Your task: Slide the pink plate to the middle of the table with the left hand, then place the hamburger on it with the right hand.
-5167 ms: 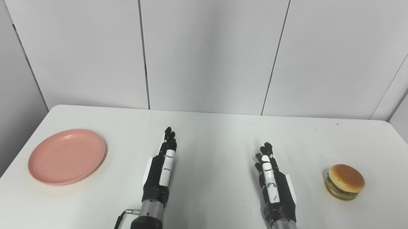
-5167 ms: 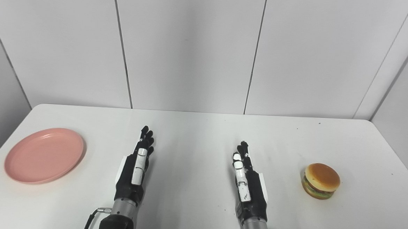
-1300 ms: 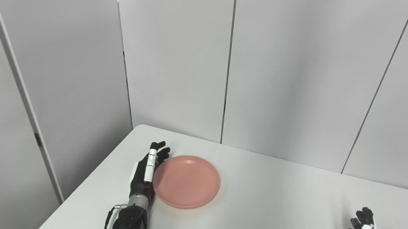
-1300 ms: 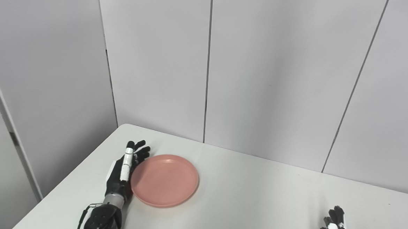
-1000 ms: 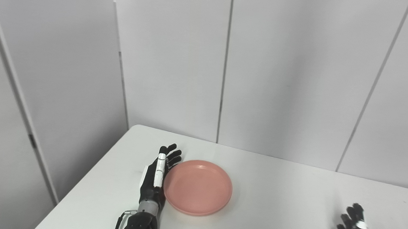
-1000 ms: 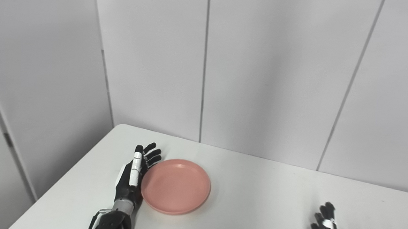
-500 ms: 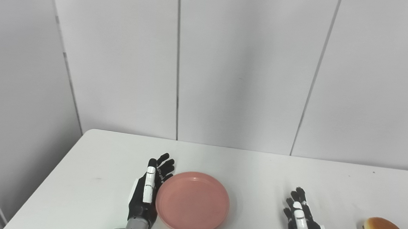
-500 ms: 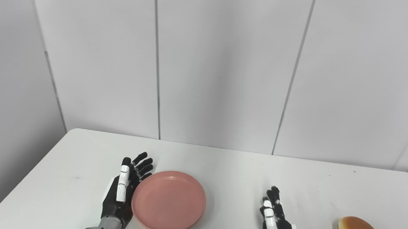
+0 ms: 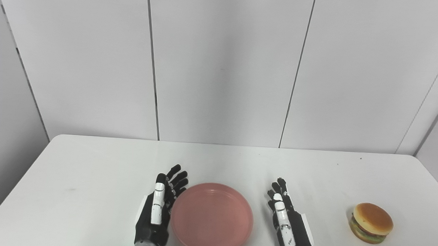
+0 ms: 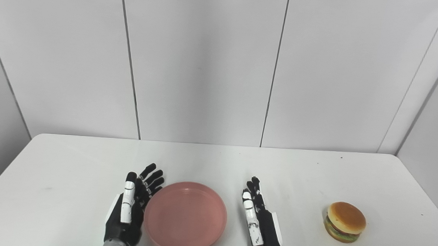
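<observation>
The pink plate point(image 9: 212, 217) lies flat near the middle of the white table point(image 9: 89, 161), close to the front edge. My left hand point(image 9: 158, 209) is open, on edge beside the plate's left rim, palm toward it. My right hand point(image 9: 286, 226) is open and empty, resting just right of the plate, apart from its rim. The hamburger point(image 9: 371, 223) sits upright on the table at the right, well clear of my right hand. It also shows in the right eye view point(image 10: 345, 222).
Grey wall panels point(image 9: 222, 63) rise behind the table's far edge. The table's left part and back strip show bare white surface.
The camera has swung right, bringing the hamburger and right hand further into view. My left hand has pushed the plate rightward from the table's left side to its middle.
</observation>
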You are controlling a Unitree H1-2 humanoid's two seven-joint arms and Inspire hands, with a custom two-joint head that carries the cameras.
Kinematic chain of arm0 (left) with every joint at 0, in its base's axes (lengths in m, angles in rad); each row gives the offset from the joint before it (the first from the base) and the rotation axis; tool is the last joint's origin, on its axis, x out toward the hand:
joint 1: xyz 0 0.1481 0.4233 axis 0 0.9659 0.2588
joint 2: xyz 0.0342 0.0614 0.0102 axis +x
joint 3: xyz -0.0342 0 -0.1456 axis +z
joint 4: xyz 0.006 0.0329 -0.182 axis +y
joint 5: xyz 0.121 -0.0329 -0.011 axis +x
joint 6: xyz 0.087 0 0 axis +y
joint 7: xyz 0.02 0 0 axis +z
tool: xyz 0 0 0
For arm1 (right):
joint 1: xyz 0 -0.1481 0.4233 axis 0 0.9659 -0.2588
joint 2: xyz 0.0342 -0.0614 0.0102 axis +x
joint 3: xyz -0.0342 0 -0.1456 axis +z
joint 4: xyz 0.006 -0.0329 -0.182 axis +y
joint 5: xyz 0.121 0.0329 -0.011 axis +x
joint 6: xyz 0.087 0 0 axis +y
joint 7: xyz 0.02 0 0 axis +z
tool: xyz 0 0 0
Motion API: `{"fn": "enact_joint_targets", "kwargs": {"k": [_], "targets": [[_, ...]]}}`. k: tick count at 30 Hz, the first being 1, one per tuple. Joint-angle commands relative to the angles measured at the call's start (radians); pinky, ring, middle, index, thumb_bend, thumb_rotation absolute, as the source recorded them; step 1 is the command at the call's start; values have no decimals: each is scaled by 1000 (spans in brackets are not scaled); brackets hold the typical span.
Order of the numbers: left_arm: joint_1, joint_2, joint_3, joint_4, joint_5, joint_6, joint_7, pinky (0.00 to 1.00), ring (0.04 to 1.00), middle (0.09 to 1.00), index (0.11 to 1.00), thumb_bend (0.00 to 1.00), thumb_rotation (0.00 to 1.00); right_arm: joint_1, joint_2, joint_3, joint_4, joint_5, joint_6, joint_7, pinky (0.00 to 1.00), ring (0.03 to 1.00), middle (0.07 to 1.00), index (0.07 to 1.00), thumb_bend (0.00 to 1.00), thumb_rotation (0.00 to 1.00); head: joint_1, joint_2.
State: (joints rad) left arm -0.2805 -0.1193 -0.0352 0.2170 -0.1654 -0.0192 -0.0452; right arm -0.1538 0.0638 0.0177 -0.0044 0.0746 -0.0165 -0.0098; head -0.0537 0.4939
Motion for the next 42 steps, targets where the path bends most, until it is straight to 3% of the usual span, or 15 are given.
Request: {"fn": "enact_joint_targets", "kwargs": {"k": [1,8,15,24,27,31,33,37,40,42], "targets": [[17,-9,-15,-12,17,35,-1,901,907,900,886,702,1000,-27,4,9,-40,-13,-29,4,981,955,973,993,594,851,-6,8],[34,-13,-38,3,26,-13,-29,953,947,945,926,674,1000,-38,10,4,-48,-5,-23,5,982,952,976,994,565,849,-10,38],[42,-30,-41,-10,0,2,-44,962,950,951,933,673,1000,-38,8,-8,-69,21,11,4,986,958,972,985,601,825,15,64],[44,-44,-46,-15,2,23,-37,987,967,961,945,687,1000,-41,-24,-6,-73,16,-7,19,994,966,977,993,597,850,22,70],[45,-49,-50,-6,9,15,-34,981,968,961,941,693,1000,-67,-95,10,-77,-39,-14,47,998,982,980,997,601,844,21,63],[41,-57,-52,6,8,10,-32,987,971,963,947,689,1000,-107,-241,19,-155,-125,77,108,954,955,953,963,619,732,5,54],[39,-60,-52,15,12,3,-27,989,974,968,951,694,1000,-127,-307,-1,-165,-158,80,116,874,902,914,931,674,675,-7,46],[37,-57,-53,27,22,-9,-28,992,977,973,958,693,1000,-149,-450,-48,-210,-218,104,140,801,854,886,902,722,664,-32,36],[33,-48,-56,41,32,-28,-33,999,978,978,966,687,1000,-154,-517,-79,-275,-236,188,167,832,872,878,887,734,549,-56,29],[33,-44,-55,42,33,-31,-33,1000,977,978,966,687,1000,-157,-553,-89,-289,-256,213,177,851,881,881,887,743,533,-71,27]]}}
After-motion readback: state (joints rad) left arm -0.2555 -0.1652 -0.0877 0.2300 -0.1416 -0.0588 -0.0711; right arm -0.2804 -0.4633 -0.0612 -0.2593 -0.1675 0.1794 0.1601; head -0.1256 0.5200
